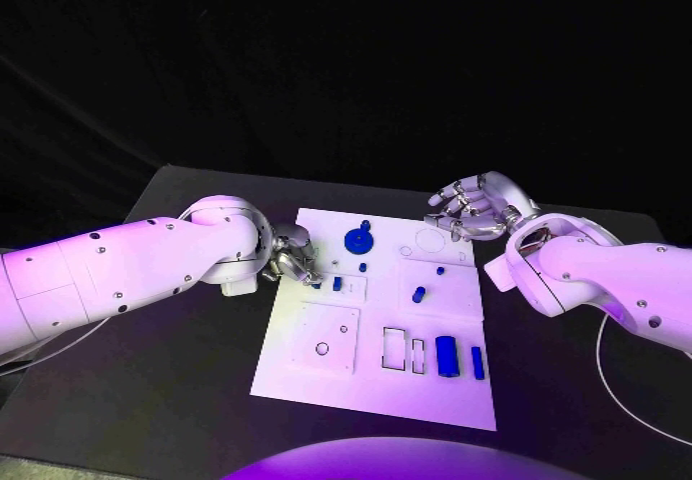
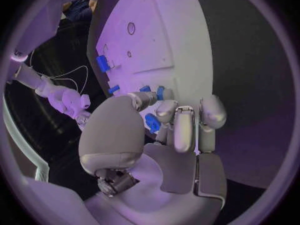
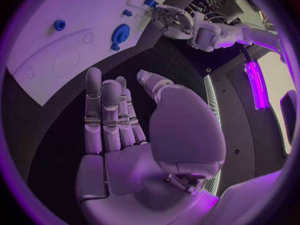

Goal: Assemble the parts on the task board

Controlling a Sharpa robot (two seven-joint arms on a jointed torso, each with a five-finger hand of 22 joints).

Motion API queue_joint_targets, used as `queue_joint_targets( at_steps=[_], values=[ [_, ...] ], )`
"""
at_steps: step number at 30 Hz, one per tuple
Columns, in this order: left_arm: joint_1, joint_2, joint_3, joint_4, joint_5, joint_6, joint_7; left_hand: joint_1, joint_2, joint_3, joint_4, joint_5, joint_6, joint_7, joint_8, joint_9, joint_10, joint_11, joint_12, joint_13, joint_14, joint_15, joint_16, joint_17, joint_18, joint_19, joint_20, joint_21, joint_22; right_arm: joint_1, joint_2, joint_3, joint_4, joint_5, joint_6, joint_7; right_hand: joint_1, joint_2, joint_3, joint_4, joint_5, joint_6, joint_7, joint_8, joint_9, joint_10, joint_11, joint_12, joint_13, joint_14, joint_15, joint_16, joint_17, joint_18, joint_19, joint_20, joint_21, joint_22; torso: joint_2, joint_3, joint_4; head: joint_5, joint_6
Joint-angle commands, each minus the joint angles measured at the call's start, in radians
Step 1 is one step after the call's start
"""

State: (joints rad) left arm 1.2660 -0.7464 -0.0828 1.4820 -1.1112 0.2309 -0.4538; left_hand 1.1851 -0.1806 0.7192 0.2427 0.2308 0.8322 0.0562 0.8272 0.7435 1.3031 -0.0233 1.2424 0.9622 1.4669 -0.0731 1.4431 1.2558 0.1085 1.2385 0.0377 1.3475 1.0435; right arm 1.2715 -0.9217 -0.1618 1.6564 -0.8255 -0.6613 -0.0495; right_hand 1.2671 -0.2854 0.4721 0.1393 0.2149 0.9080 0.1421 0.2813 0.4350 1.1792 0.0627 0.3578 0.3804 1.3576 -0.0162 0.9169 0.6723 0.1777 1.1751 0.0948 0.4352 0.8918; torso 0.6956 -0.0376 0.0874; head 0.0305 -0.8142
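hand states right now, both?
Left hand: at the task board edge, fingertips on a small blue part; grip cannot be told.
Right hand: open, holding nothing.

The left hand (image 2: 178, 122) partly hides a blue part (image 2: 152, 122); whether it is gripped is indeterminate.

The desk (image 1: 173, 400) is black, the task board (image 1: 375, 385) on it white — its small parts (image 1: 447, 351) blue. Both arms are white; the left hand (image 1: 293, 257) and right hand (image 1: 464, 208) — silver.
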Motion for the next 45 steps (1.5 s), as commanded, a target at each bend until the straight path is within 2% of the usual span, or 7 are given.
queue_joint_targets(
  at_steps=[1,15,25,33,45],
  values=[
    [-0.002,0.003,-0.001,0.003,0.006,0.022,-0.002,-0.009,0.001,0.193,-0.186,0.005,0.009,-0.006,0.001,0.0,0.005,0.0,0.003,0.001,0.034,-0.005,0.004,0.002,-0.001,0.006,-0.001,0.004,0.001,-0.001,0.0,0.0,0.001,-0.01,0.012,0.007,0.0,0.006,-0.006,0.002,0.006,0.002,0.003,-0.004,-0.001,0.008,0.001,-0.003,-0.001,0.002,0.004,-0.002,0.001,0.004,0.007,0.0,-0.003,-0.001,0.0,0.0002,-0.0002,0.001,0.0],
    [-0.002,0.015,-0.002,-0.002,0.03,0.028,-0.009,-0.014,-0.002,0.198,-0.189,0.006,0.013,-0.006,0.001,-0.001,0.01,-0.001,0.007,0.008,0.034,-0.005,0.004,0.001,-0.001,0.007,-0.001,0.006,0.003,-0.001,-0.001,0.0,0.002,-0.01,0.011,0.007,0.0,0.006,-0.006,0.002,0.006,0.002,0.003,-0.004,-0.001,0.008,0.001,-0.003,-0.001,0.002,0.004,-0.002,0.001,0.004,0.007,0.0,-0.003,-0.001,0.001,0.0008,-0.001,-0.002,-0.003],
    [-0.002,0.02,-0.005,-0.011,0.056,0.029,-0.015,-0.04,-0.017,0.198,-0.191,0.01,0.027,-0.011,0.001,-0.002,0.03,-0.004,0.024,0.036,0.034,-0.007,0.004,0.001,-0.001,0.007,-0.002,0.007,0.005,-0.001,-0.002,0.0,0.003,-0.01,0.011,0.007,0.0,0.006,-0.006,0.002,0.006,0.002,0.003,-0.004,-0.001,0.008,0.001,-0.003,-0.001,0.002,0.004,-0.002,0.001,0.004,0.007,0.0,-0.003,-0.001,0.0,0.0007,0.0001,-0.004,-0.004],
    [-0.002,0.023,-0.006,-0.014,0.067,0.015,-0.019,-0.081,-0.02,0.178,-0.171,0.005,0.043,-0.02,-0.003,-0.004,0.045,-0.01,0.033,0.054,0.035,-0.012,0.004,0.002,-0.002,0.009,-0.004,0.008,0.011,-0.001,-0.003,0.0,0.004,-0.01,0.011,0.007,-0.001,0.006,-0.01,0.005,0.006,0.002,0.003,-0.005,-0.002,0.009,0.001,-0.004,-0.005,0.003,0.005,-0.001,0.008,0.004,0.008,0.0,-0.006,-0.002,0.001,0.0005,0.0,-0.004,-0.004],
    [-0.002,0.025,-0.006,-0.017,0.07,-0.003,-0.022,-0.128,-0.024,0.137,-0.137,-0.003,0.051,-0.027,-0.009,-0.004,0.044,-0.015,0.028,0.05,0.035,-0.016,0.004,0.001,-0.002,0.01,-0.007,0.005,0.01,-0.001,-0.003,0.0,0.003,-0.008,0.011,0.008,-0.001,0.006,-0.01,0.005,0.006,0.002,0.003,-0.005,-0.002,0.009,0.001,-0.004,-0.005,0.002,0.005,-0.005,0.002,0.004,0.008,0.0,-0.006,-0.003,0.001,0.0012,-0.0002,-0.003,-0.004]
  ],
)
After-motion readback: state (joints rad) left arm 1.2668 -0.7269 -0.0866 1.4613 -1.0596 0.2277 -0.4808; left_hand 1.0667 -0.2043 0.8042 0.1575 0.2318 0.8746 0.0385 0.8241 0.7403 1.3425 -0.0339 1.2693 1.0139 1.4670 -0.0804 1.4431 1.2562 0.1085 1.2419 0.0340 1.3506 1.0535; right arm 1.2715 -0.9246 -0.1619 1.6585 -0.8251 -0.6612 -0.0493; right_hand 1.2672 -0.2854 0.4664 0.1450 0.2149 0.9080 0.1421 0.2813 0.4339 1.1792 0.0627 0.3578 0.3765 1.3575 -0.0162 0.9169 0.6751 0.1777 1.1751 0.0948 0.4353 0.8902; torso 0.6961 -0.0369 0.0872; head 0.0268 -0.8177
